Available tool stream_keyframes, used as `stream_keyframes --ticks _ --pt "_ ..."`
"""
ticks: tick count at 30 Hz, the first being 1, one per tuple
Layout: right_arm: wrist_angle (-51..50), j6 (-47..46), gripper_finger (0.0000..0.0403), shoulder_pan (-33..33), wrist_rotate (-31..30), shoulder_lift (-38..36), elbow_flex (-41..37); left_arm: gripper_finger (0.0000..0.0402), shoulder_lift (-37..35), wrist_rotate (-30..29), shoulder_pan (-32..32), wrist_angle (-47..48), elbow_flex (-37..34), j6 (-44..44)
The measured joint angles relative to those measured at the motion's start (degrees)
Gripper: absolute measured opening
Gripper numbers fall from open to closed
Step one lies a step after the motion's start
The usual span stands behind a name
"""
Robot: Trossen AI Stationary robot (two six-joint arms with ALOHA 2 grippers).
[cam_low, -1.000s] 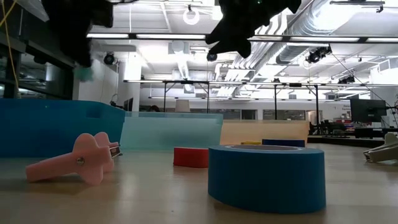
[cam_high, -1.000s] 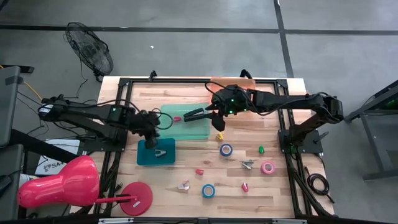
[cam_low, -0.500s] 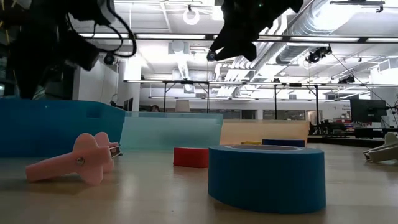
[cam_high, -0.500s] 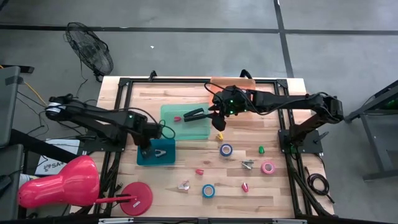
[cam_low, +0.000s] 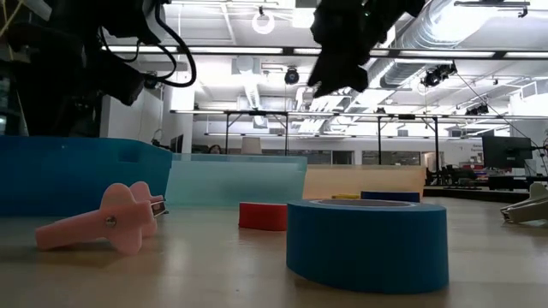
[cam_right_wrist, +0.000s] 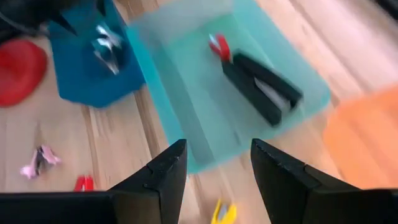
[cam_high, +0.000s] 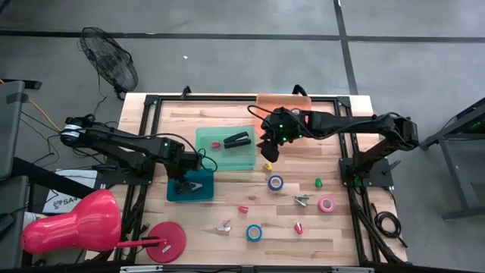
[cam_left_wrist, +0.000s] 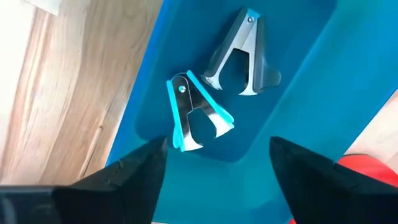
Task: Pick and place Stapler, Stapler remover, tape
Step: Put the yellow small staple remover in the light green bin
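Observation:
A black stapler lies flat in the teal tray, beside a small red stapler; both also show in the right wrist view, the black stapler next to the red one. My right gripper is open and empty, just off the tray's right edge. My left gripper is open and empty above the blue tray. In that tray lie a blue staple remover and a grey one. Tape rolls lie on the table: a purple-blue one, a pink one and a blue one.
A pink staple remover and a grey one lie on the near part of the table. Small red, green and yellow pieces lie among them. An orange tray sits at the far edge.
My right gripper is still clear of the black stapler, which still lies in the teal tray. It has moved only a little. My left gripper has gone toward the near edge, from beside the teal tray to above the blue tray.

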State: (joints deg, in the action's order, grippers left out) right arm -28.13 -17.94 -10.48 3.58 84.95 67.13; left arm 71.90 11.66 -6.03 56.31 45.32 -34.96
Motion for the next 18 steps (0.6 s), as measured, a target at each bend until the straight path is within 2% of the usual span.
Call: stream_keyframes --ticks 5,9,12,18 --pt "-7.7 -3.4 0.0169 0.0 0.0 0.0 0.0 0.0287 0.0 0.0 0.0 0.0 0.0 0.0" --pt "-10.4 -10.5 0.0169 0.0 -0.3 0.0 -1.5 0.0288 0.0 -0.6 0.0 0.0 0.0 0.0" --pt "-10.1 -15.4 0.0170 0.5 -0.1 0.0 -4.6 0.0288 0.0 -1.5 0.0 0.0 0.0 0.2" --pt "-3.8 -18.2 0.0169 3.9 -0.1 0.1 -12.6 0.0288 -1.5 -2.7 0.0 -0.1 0.0 0.2"
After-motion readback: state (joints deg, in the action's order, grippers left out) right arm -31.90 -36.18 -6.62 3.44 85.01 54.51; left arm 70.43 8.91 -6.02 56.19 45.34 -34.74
